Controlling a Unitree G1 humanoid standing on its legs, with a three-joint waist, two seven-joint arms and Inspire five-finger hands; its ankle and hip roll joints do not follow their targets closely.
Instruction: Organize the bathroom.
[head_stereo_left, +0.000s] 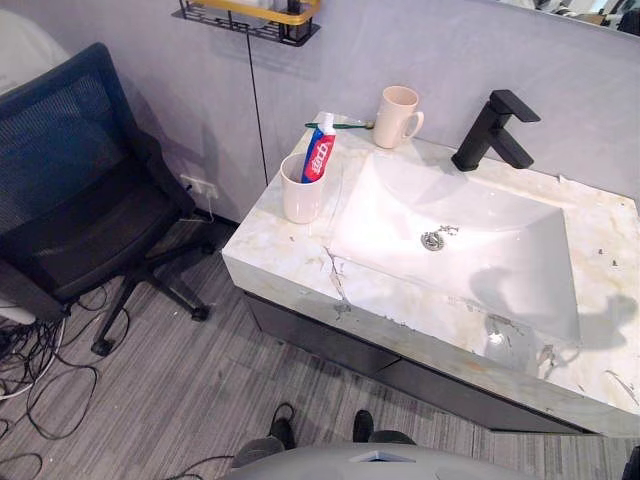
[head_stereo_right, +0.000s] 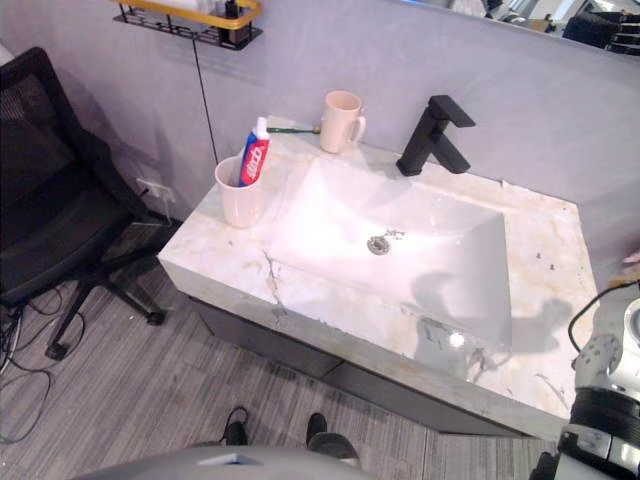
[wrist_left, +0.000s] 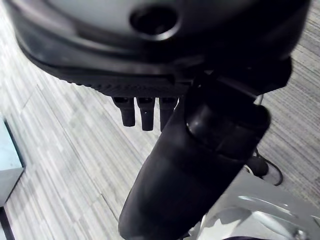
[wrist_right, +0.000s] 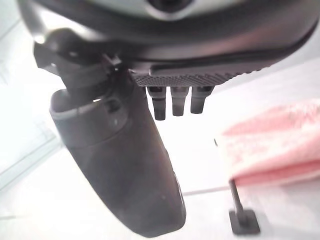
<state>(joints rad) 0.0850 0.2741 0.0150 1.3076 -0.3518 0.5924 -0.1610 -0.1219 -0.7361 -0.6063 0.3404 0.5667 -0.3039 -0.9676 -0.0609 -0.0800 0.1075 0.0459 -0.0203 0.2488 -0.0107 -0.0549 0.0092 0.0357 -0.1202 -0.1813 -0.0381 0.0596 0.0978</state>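
You're at the very start here, by my read: nothing is held, and only your left hand hangs down, while the right is raised at the counter's right side. Your left hand (wrist_left: 150, 112) points down at the grey floor with its fingers straight and relaxed, holding nothing. Your right hand (wrist_right: 175, 102) has its fingers straight and empty, with a pink towel (wrist_right: 272, 147) showing past them; I can't tell what the towel rests on.

Working left to right across the scene: a black office chair (head_stereo_left: 70, 190) stands on the floor well apart from the vanity. On the wall above sits a black wire shelf (head_stereo_left: 250, 20) with a yellow rim; what's in it is too cut off to name. On the marble countertop (head_stereo_left: 290, 260), left of the basin, 1 white cup (head_stereo_left: 302, 190) stands upright with a red, white and blue toothpaste tube (head_stereo_left: 318, 150) leaning in it. Behind that a green toothbrush (head_stereo_left: 340, 125) lies flat on the counter, its end just beside a second cup, a handled mug (head_stereo_left: 398, 116), which looks empty. The white sink basin (head_stereo_left: 520, 270) is bare around its drain, with a black faucet (head_stereo_left: 495, 130) at the back.

Your likely next move is raising a hand to the toothbrush; lying flat, it calls for a low pinch before it goes into a cup.
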